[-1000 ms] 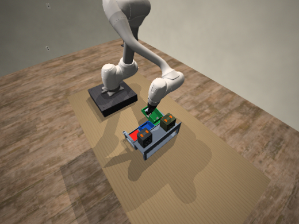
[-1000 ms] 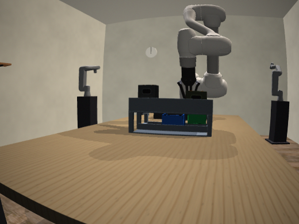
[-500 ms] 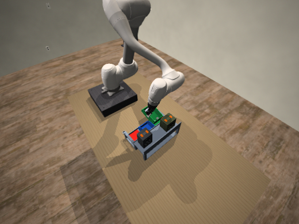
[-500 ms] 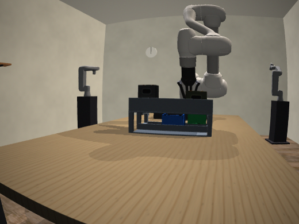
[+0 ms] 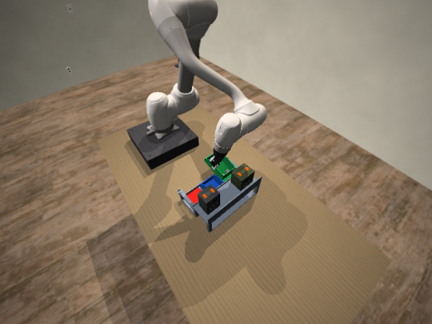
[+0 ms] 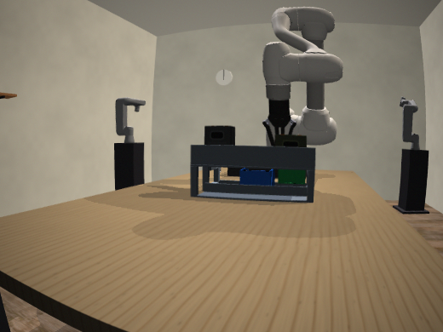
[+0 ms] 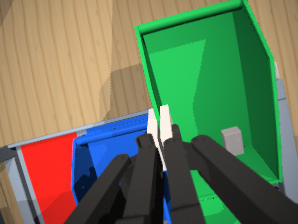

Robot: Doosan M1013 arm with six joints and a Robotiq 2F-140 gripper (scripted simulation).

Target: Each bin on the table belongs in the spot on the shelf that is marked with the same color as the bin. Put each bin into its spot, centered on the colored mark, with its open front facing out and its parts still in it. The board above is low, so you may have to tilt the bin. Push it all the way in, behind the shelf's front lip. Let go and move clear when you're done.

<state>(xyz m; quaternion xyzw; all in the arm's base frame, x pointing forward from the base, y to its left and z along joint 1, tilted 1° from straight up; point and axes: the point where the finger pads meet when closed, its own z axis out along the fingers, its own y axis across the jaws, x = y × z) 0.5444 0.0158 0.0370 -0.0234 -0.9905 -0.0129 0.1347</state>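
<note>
The green bin point(image 5: 220, 166) lies at the right end of the grey shelf point(image 5: 226, 199), its rear half sticking out behind the shelf. A small grey part point(image 7: 232, 140) sits inside it. My gripper point(image 7: 161, 119) comes down from above and is shut on the green bin's left side wall. The blue bin point(image 5: 211, 183) sits in the middle spot beside it, and it shows under the top board in the exterior view point(image 6: 256, 176). The red mark point(image 7: 47, 170) at the left end of the shelf is bare. No red bin is in view.
Two dark boxes with orange marks point(image 5: 208, 199) point(image 5: 243, 175) stand on the shelf's top board. The robot's black base point(image 5: 163, 141) stands behind the shelf. Two small robot arms on black pedestals flank the table.
</note>
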